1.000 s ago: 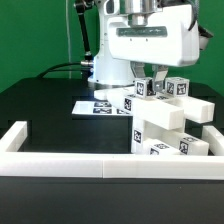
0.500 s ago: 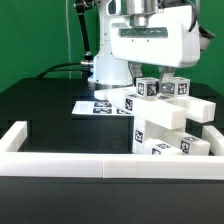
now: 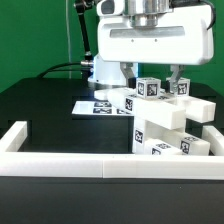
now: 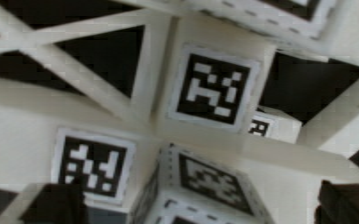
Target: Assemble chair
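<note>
White rigid plastic — the chair (image 3: 165,125), a chunky, tagged block stack, stands against the long white border rail (image 3: 60,163).
It looks light, stiff and smooth; grip a flat-sided upper bar — the gripper (image 3: 152,74) hangs above, fingers spread, holding nothing.

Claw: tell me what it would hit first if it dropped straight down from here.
Most likely the tagged top of the chair, which sits directly beneath the claw. Depth is hard to judge.

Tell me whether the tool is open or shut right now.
Open. In the exterior view the tool hangs above the chair, its two fingers spread well apart, with nothing held between them.
</note>
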